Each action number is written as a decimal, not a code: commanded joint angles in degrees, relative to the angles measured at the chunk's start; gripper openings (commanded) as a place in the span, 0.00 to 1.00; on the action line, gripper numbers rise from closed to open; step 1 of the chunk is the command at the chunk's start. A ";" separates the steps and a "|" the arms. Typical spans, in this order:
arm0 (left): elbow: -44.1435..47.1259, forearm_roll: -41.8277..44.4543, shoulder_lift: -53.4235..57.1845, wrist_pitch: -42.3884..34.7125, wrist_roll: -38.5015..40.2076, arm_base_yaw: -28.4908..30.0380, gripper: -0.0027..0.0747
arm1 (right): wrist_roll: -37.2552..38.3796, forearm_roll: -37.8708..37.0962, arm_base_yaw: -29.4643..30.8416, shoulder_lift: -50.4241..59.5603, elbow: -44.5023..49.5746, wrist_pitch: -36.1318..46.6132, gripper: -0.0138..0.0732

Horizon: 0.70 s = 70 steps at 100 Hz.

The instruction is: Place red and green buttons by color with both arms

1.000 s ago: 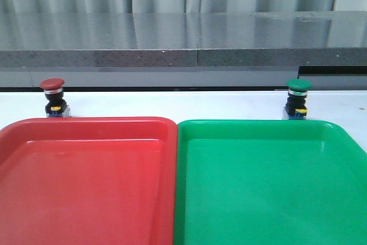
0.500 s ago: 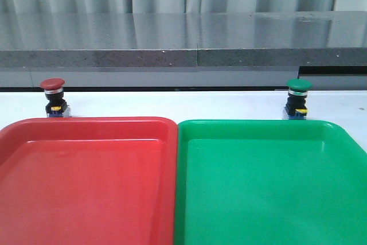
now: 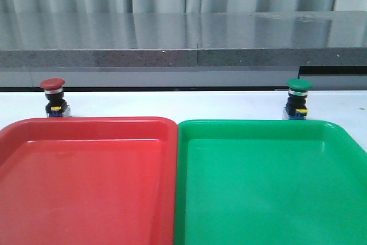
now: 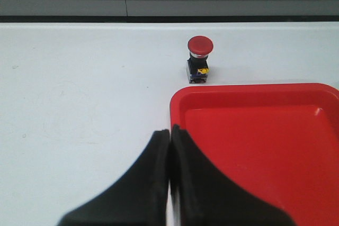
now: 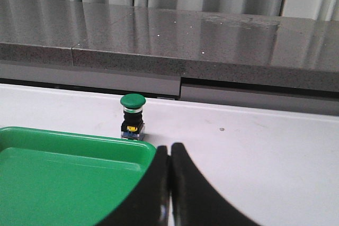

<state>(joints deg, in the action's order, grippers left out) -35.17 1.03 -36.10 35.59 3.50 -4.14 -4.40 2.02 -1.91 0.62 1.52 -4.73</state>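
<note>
White tabletop (image 3: pixel 172 104): your red button (image 3: pixel 53 97) and green button (image 3: pixel 299 99) stand upright behind matching trays; left gripper (image 4: pixel 170 136) and right gripper (image 5: pixel 169 154) are both closed, holding nothing.

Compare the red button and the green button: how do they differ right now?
Cap colour: the red button has a dark-red cap, the green button a green one. Position: the red button stands behind the red tray on the left, the green button behind the green tray on the right. Shared: both upright on the white table, outside the trays, same mushroom shape, black body, yellow mark, ungrasped.
</note>
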 commanded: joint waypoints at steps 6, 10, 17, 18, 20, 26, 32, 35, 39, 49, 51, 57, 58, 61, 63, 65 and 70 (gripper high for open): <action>-2.11 -0.55 -1.67 -2.86 0.50 0.21 0.02 | 0.14 0.23 0.39 0.91 -0.77 4.42 0.08; -2.11 -0.55 -1.67 -2.72 0.50 0.21 0.05 | 0.14 0.23 0.39 0.91 -0.77 4.42 0.08; -2.11 -0.55 -1.67 -2.72 0.50 0.21 0.16 | 0.14 0.23 0.39 0.91 -0.77 4.42 0.08; -2.11 -0.55 -1.67 -2.72 0.50 0.21 0.17 | 0.14 0.23 0.39 0.91 -0.77 4.42 0.08; -2.11 -0.55 -1.67 -2.72 0.50 0.21 0.23 | 0.14 0.23 0.39 0.91 -0.77 4.42 0.08; -2.11 -0.55 -1.67 -2.72 0.50 0.21 0.41 | 0.14 0.23 0.39 0.91 -0.77 4.42 0.08; -2.11 -0.55 -1.67 -2.72 0.50 0.21 0.66 | 0.14 0.23 0.39 0.91 -0.77 4.42 0.08; -2.11 -0.55 -1.67 -2.72 0.50 0.21 0.76 | 0.14 0.23 0.39 0.91 -0.77 4.42 0.08; -2.11 -0.55 -1.67 -2.72 0.50 0.21 0.88 | 0.14 0.23 0.39 0.91 -0.77 4.42 0.08; -2.11 -0.55 -1.67 -2.34 0.50 0.21 0.94 | 0.14 0.23 0.39 0.91 -0.77 4.42 0.08; -2.11 -0.55 -1.67 -2.36 0.37 0.21 0.92 | 0.14 0.23 0.39 0.91 -0.77 4.42 0.08; -2.24 -0.55 -1.67 -2.53 0.16 0.21 0.87 | 0.14 0.23 0.39 0.91 -0.77 4.42 0.08; -2.35 -0.55 -1.67 -2.51 0.16 0.21 0.87 | 0.14 0.23 0.39 0.91 -0.77 4.42 0.08; -2.59 -0.55 -1.81 -2.51 0.16 0.08 0.86 | 0.14 0.23 0.39 0.91 -0.77 4.42 0.08; -2.98 -1.03 -1.94 -2.51 0.16 0.00 0.86 | 0.14 0.23 0.39 0.91 -0.77 4.42 0.08; -3.19 -1.03 -2.19 -2.59 0.16 0.00 0.86 | 0.14 0.23 0.39 0.91 -0.77 4.42 0.08; -4.38 -1.03 -3.33 -2.59 0.16 0.00 0.86 | 0.14 0.23 0.39 0.91 -0.77 4.42 0.08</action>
<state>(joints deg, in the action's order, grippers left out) -36.16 0.79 -37.91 36.65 3.50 -4.14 -4.40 2.02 -1.91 0.62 1.52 -4.73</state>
